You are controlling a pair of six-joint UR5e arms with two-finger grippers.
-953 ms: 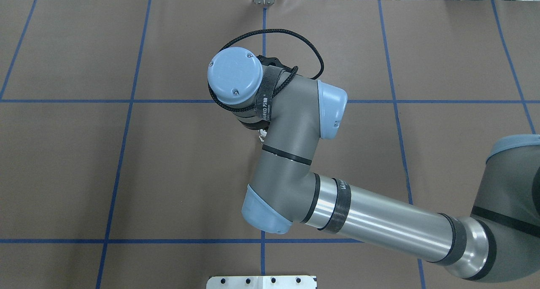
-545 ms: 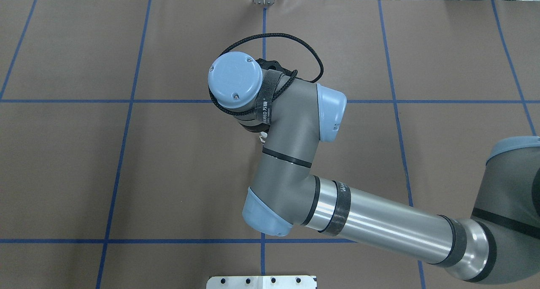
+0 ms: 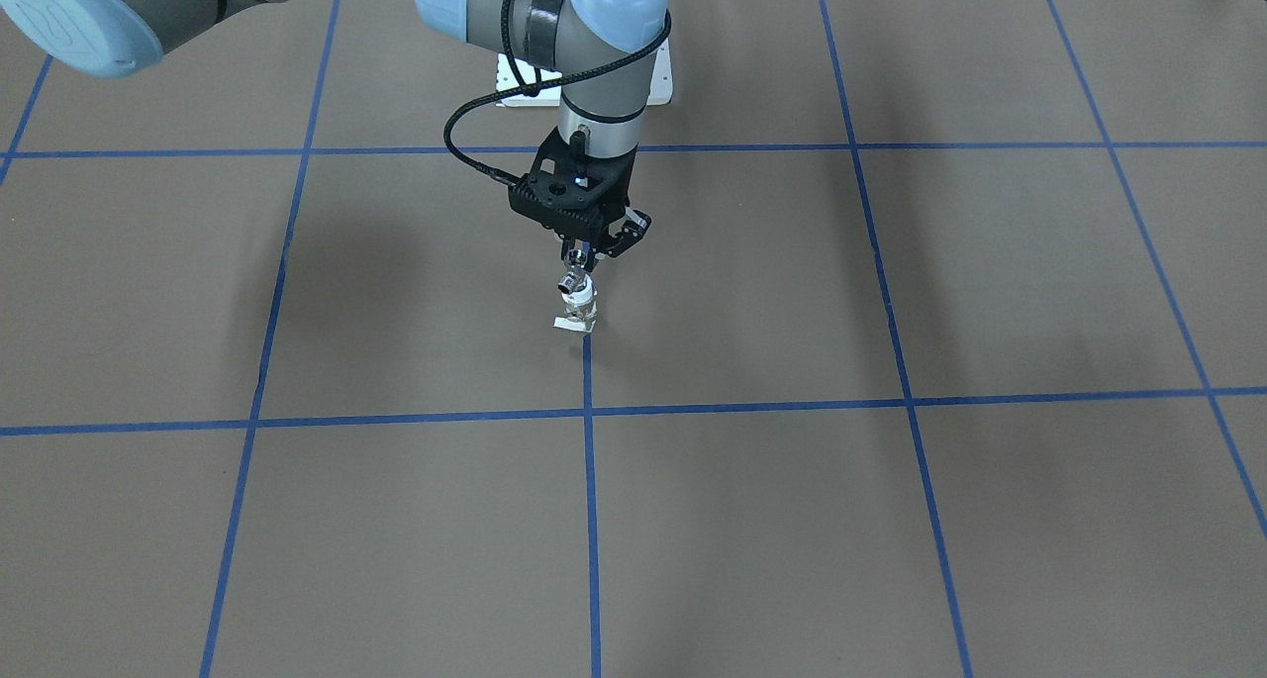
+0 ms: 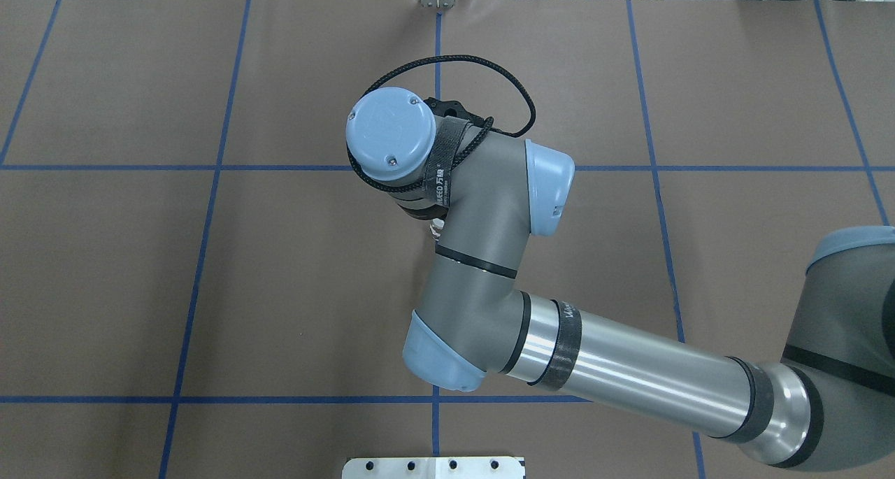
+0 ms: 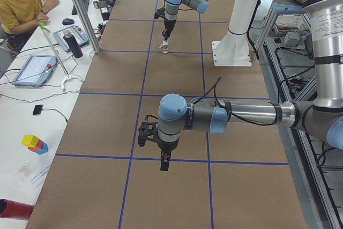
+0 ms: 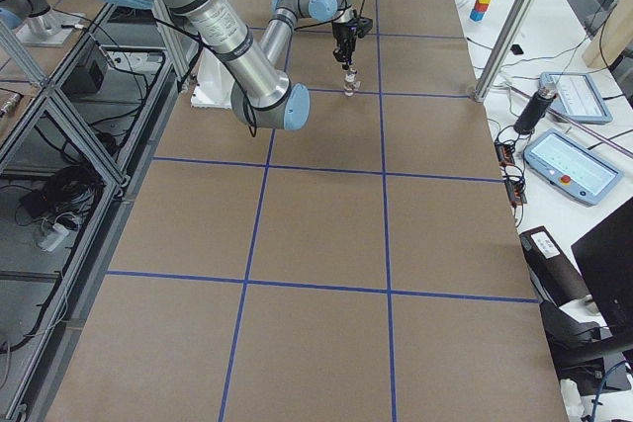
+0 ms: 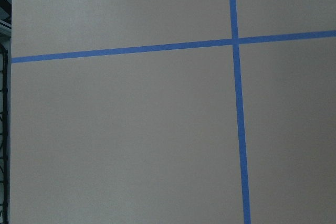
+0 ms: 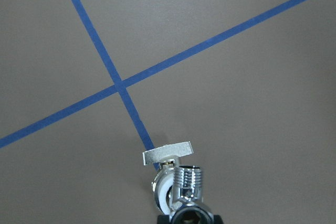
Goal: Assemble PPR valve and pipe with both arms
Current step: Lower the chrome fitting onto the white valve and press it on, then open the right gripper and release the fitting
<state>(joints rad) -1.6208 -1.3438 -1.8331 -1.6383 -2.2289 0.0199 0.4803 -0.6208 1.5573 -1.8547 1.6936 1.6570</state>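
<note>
Right end effector [image 3: 582, 259] is clamped on the pipe [image 3: 570, 283], which touches the PPR valve [image 3: 583, 313] on the tabletop [image 3: 891, 520]. Left end effector [image 5: 165, 162]: apart or together, cannot tell.

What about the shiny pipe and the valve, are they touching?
Touching. The right wrist-mounted view shows the pipe butted against the white collar of the valve.

Overhead, the right arm [image 4: 482, 206] seemingly hides the PPR valve [image 3: 584, 311].

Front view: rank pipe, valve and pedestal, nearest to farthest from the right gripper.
1. Pipe, at the jaws of the right gripper.
2. Valve, directly under the pipe.
3. Pedestal, behind the arm, robot side.
</note>
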